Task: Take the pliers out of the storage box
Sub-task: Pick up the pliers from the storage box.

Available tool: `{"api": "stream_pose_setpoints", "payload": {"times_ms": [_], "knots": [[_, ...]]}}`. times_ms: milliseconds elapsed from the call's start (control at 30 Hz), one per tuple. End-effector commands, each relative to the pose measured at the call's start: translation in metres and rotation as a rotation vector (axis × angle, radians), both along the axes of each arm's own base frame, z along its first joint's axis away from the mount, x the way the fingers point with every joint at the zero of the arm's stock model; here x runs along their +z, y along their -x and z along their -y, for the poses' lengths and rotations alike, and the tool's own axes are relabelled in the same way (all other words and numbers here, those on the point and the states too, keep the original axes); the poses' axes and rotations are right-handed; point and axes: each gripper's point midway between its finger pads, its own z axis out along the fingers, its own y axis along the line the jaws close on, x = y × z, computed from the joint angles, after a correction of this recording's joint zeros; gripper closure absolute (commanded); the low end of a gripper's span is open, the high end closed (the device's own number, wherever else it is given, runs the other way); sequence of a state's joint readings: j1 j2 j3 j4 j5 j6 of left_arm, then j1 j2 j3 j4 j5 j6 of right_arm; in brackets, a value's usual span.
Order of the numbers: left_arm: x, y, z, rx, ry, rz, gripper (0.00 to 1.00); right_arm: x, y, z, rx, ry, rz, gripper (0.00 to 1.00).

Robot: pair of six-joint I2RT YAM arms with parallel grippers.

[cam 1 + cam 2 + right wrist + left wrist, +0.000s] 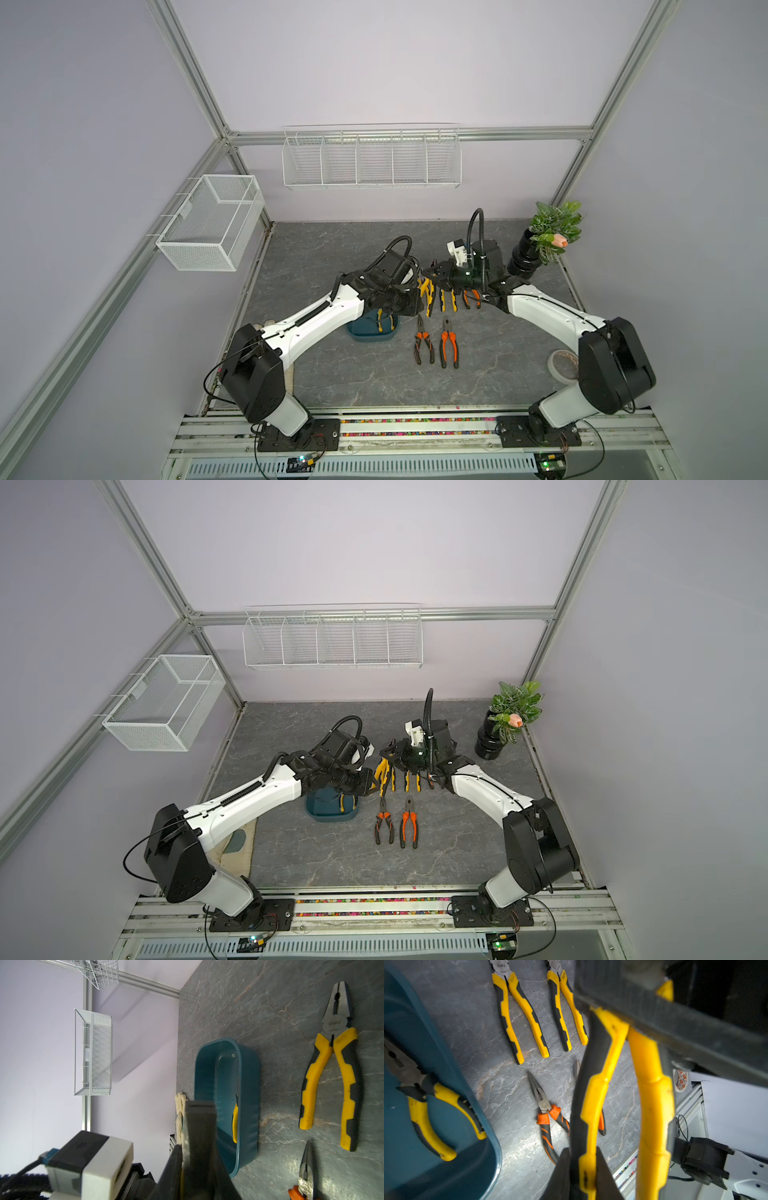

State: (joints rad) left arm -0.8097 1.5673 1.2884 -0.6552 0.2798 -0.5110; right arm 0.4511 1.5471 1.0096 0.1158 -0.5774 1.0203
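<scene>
Grips the airborne yellow-handled pliers (652, 1105) by one handle end in the clamped left gripper (586, 1172); seems to pinch the same tool near its head in the narrow right gripper (188, 1138); hangs it above the counter (508, 1084), long axis running gripper to gripper; leaves one yellow-handled pair (421, 1109) flat in the teal storage box (446, 1053), close below the left arm, the nearer one; likely needs one side to let go first.
</scene>
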Motion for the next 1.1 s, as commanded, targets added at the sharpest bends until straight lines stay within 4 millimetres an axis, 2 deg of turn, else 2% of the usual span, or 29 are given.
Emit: {"api": "stream_pose_setpoints", "payload": {"times_ms": [0, 100, 200, 333, 467, 567, 700, 1067], "knots": [[0.001, -0.007, -0.001, 0.022, -0.008, -0.004, 1.0, 0.015, 0.003, -0.004, 0.035, -0.046, 0.031, 0.94], [-0.001, -0.007, 0.001, 0.019, -0.015, -0.014, 1.0, 0.014, 0.003, -0.003, 0.042, -0.027, 0.045, 0.91], [-0.004, -0.01, -0.006, 0.046, -0.059, 0.006, 1.0, 0.013, 0.003, 0.002, 0.056, 0.066, 0.065, 0.61], [-0.009, -0.02, -0.028, 0.107, -0.265, 0.121, 1.0, 0.013, 0.009, 0.024, 0.079, 0.329, 0.116, 0.5], [-0.013, -0.027, -0.04, 0.132, -0.469, 0.249, 1.0, 0.017, 0.014, 0.044, 0.088, 0.49, 0.144, 0.37], [-0.008, -0.027, -0.035, 0.137, -0.489, 0.322, 1.0, 0.013, 0.018, 0.048, 0.103, 0.523, 0.11, 0.36], [0.006, -0.026, -0.026, 0.136, -0.489, 0.43, 1.0, 0.001, 0.02, 0.039, 0.132, 0.488, 0.029, 0.36], [0.029, -0.018, -0.018, 0.123, -0.455, 0.575, 1.0, 0.003, 0.006, 0.021, 0.085, 0.358, -0.022, 0.39]]}}
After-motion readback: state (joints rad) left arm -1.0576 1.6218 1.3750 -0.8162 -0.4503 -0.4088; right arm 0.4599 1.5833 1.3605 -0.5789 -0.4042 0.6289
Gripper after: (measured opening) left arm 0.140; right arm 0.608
